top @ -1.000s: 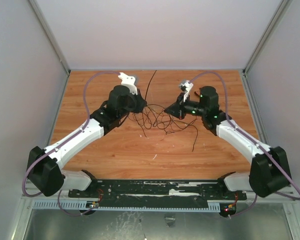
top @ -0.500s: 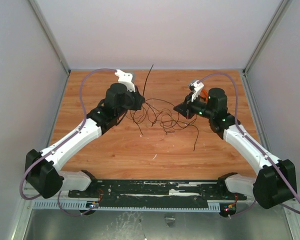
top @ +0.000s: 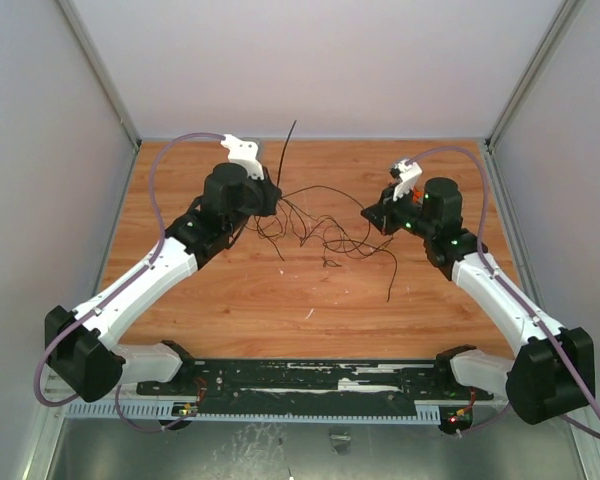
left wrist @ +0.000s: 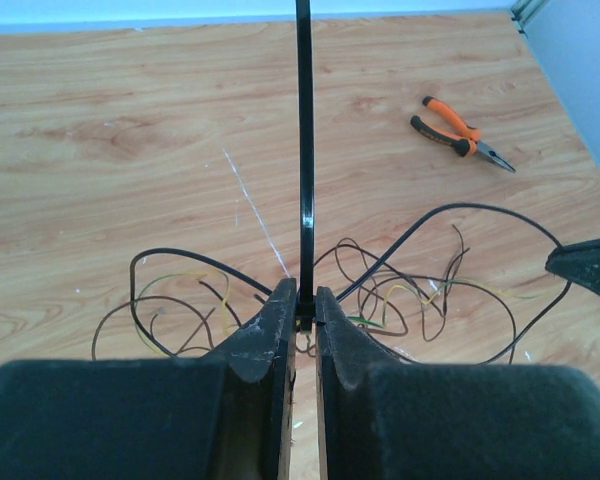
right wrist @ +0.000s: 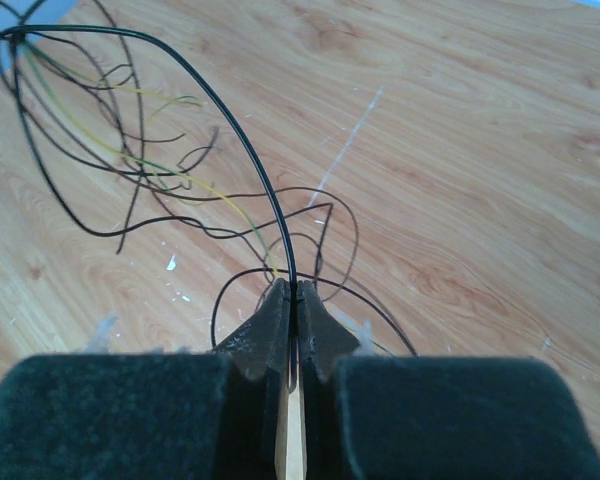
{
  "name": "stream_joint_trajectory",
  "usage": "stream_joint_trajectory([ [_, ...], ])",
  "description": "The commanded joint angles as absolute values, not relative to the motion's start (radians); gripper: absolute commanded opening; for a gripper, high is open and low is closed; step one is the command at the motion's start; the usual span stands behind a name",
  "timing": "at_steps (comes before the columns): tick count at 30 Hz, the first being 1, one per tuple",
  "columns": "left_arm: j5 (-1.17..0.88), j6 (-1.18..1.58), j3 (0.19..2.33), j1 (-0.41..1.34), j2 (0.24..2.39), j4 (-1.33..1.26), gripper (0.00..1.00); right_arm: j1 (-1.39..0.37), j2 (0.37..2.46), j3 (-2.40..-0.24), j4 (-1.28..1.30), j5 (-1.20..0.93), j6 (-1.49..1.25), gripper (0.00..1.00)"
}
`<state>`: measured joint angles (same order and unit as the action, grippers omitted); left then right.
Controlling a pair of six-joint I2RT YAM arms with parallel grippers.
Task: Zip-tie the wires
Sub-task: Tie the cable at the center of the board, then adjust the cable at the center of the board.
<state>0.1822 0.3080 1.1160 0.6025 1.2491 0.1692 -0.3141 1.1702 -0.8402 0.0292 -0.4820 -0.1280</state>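
Top external view: the wires (top: 325, 228) are a thin dark tangle in the middle of the worktop (top: 280, 300), nearer its far edge than its near edge. They hang and lie between the two arms. The left gripper (top: 270, 198) is at the left end of the tangle, and a black zip tie (top: 288, 150) sticks up from it. The right gripper (top: 368, 214) is at the right end.

Left wrist view: the left fingers are pressed together on the zip tie, and its long strap points straight away from them. Many strands meet just at the fingertips. I cannot tell if the tie goes round them. Orange-handled pliers (left wrist: 460, 130) lie flat on the worktop, well apart from the wires.

Right wrist view: the right fingers are pinched tight on one thin black wire. It curves up and away to the rest of the tangle.

I think the step in hand is gathering the strands so the tie can close round them. Next, the loop needs to catch all the loose loops and be pulled snug. Both grips must hold, because the wires are floppy and could slip out.
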Motion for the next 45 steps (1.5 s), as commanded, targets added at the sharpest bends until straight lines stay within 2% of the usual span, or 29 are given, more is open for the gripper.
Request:
stream_joint_trajectory([
  [1,0.201,0.290,1.156,0.589,1.220,0.164,0.00,-0.280,1.149,-0.825,0.046,-0.396,-0.147,0.00],
  [7,0.204,0.280,1.164,0.589,1.222,0.170,0.00,-0.263,1.152,-0.813,0.032,-0.356,-0.172,0.00],
  [13,0.202,0.276,1.166,0.588,1.224,0.170,0.00,-0.262,1.206,-0.816,-0.009,-0.537,-0.168,0.02],
  [15,0.202,0.272,1.168,0.588,1.226,0.172,0.00,-0.262,1.218,-0.824,-0.010,-0.571,-0.167,0.17],
  [21,0.208,0.256,1.200,0.588,1.241,0.192,0.00,-0.263,1.203,-0.857,0.003,-0.575,-0.170,0.39],
  [29,0.210,0.254,1.206,0.588,1.250,0.192,0.00,-0.343,1.186,-0.826,-0.183,-0.717,-0.313,0.42],
  [36,0.209,0.257,1.199,0.588,1.250,0.192,0.00,-0.538,1.270,-0.818,-0.377,-0.689,-0.421,0.43],
  [45,0.209,0.257,1.195,0.588,1.243,0.193,0.00,-0.638,1.449,-0.919,-0.377,-0.640,-0.447,0.44],
])
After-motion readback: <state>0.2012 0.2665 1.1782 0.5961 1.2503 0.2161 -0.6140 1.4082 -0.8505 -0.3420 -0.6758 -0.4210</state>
